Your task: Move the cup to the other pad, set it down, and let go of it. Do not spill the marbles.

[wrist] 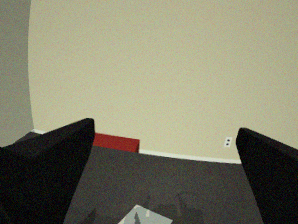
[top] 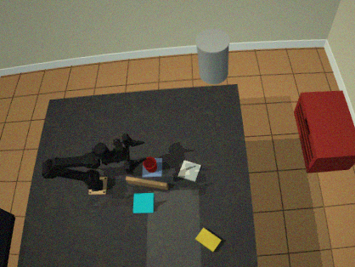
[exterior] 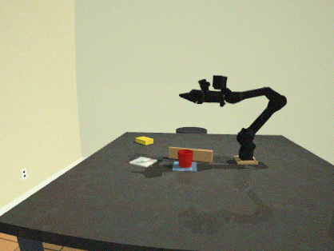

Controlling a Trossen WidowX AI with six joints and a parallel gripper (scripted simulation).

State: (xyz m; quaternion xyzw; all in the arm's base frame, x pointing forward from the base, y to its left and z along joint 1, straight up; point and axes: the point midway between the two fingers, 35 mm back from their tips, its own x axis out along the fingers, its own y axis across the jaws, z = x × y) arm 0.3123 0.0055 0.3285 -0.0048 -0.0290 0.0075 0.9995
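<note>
the red cup (exterior: pixel 184 157) stands upright on a light blue pad (exterior: pixel 184 167) near the middle of the bench (exterior: pixel 120 188); its contents cannot be made out from any view. no brand, label or writing can be read on the cup or on anything around it. just behind the cup in the exterior view lies a wooden block (exterior: pixel 191 153), long and flat on its side, and beyond that block, in the top view, lies a cyan pad (top: pixel 143 202). beside the cup rests a small white-grey tile (exterior: pixel 143 161), and well apart toward the bench edge sits a yellow block (exterior: pixel 144 140).

the end effector (exterior: pixel 185 96) hangs high above the bench, roughly level, with its fingers spread wide and nothing between them; the wrist view shows both dark fingers far apart with the tile on the bench between them. the arm rises from a small wooden base plate (exterior: pixel 245 161).

the bench is dark grey and matt. the floor is orange-brown tile (top: pixel 276 166) with a white skirting board (top: pixel 106 57); walls are pale cream. a grey cylinder (top: pixel 212 56) stands beyond the bench, perhaps a bin, and a red crate (top: pixel 327 131) sits on the floor.
</note>
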